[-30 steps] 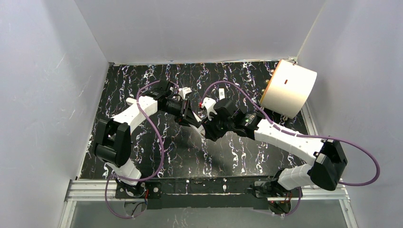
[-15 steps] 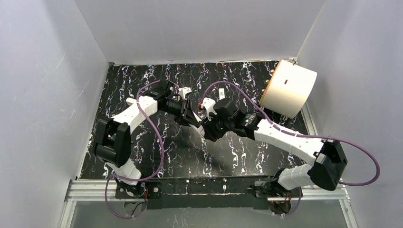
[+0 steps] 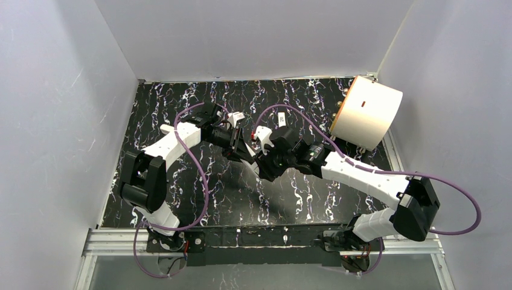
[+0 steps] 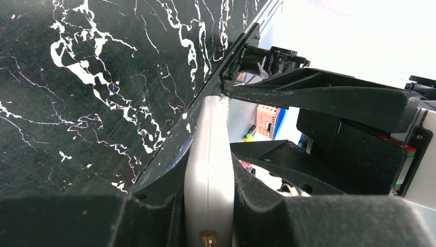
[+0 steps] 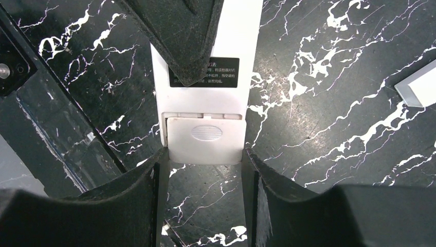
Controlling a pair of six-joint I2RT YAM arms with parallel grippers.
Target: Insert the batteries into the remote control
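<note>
The left gripper (image 4: 208, 177) clamps the slim white plastic remote control (image 5: 247, 92) by its faces, above the middle of the black, white-veined table (image 5: 334, 154). The right gripper (image 5: 204, 169), jaws about half-wide, pinches the side edges of the remote's ribbed white battery cover (image 5: 204, 140), which looks partly slid out. A straight pull along the remote's length, with no twist, should free it. The compartment's contents are hidden. The white cylindrical tub (image 3: 367, 113) at the far right shows nothing inside. No batteries are visible.
</note>
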